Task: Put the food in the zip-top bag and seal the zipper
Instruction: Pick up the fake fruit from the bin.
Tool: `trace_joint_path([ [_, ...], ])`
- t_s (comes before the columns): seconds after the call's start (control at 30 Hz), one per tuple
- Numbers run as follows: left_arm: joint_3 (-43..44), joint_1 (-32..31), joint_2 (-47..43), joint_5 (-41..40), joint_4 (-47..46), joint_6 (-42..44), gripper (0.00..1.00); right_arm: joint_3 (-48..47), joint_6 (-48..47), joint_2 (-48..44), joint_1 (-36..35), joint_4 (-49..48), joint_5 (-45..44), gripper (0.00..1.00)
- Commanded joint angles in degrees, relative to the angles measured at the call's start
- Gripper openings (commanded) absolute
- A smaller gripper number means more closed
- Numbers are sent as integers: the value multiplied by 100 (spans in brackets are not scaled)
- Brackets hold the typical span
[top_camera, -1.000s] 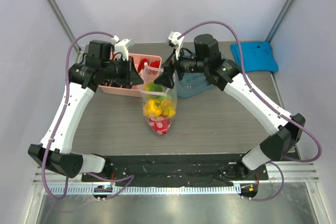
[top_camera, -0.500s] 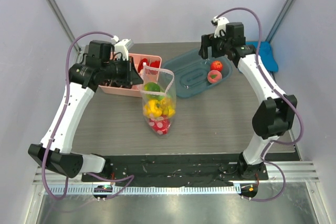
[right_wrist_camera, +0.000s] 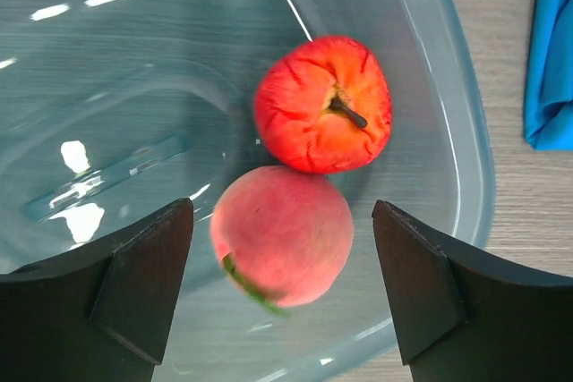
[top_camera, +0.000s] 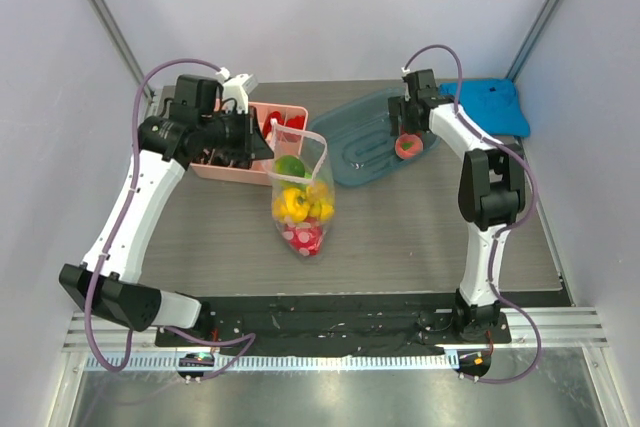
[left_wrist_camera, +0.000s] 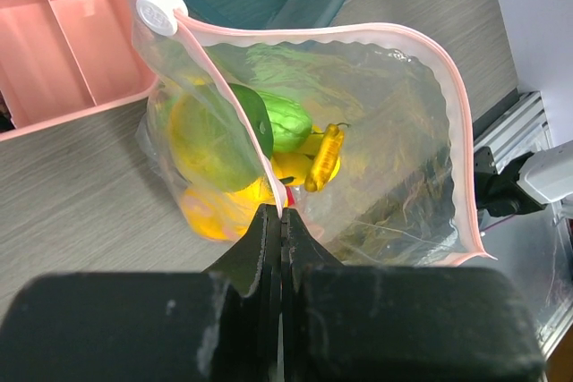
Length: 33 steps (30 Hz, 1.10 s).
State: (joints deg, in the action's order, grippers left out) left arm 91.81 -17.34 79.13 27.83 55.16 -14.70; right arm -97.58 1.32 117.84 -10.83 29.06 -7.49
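Right wrist view: the right gripper (right_wrist_camera: 282,212), back from the zip-top bag (left_wrist_camera: 385,158), straddles the peach (right_wrist_camera: 282,234) in the teal tray (right_wrist_camera: 466,176), jaws open and apart from it. The tomato (right_wrist_camera: 324,103) touches the peach; the tray rim crowds the right finger. The left gripper (left_wrist_camera: 273,221) stays clamped on the bag's mouth edge.

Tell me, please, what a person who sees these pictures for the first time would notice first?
Most likely the clear zip-top bag in the middle of the table, its mouth wide open and bright yellow and green food inside, with the left gripper shut on its edge. Next, the right gripper hangs open over a peach and a red tomato that touch each other in the teal tray at the back right.
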Motion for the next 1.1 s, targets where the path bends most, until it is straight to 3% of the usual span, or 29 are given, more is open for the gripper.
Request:
trace_joint_path([
  [0.0, 285, 20, 32, -103, -31, 116, 0, -420, 316, 169, 28, -67, -490, 86],
  [0.6, 513, 20, 278, -191, 250, 257, 0, -1474, 500, 1338, 72, -76, -640, 89],
  [0.7, 470, 20, 234, -191, 241, 248, 0, -1492, 518, 1268, 72, -76, -596, 82],
  [0.83, 399, 20, 164, -173, 162, 239, 0, -1422, 483, 961, 99, -102, -429, 63],
  [1.07, 232, 20, 32, -59, -40, 152, 0, -1474, 518, 21, 99, -128, 342, 55],
])
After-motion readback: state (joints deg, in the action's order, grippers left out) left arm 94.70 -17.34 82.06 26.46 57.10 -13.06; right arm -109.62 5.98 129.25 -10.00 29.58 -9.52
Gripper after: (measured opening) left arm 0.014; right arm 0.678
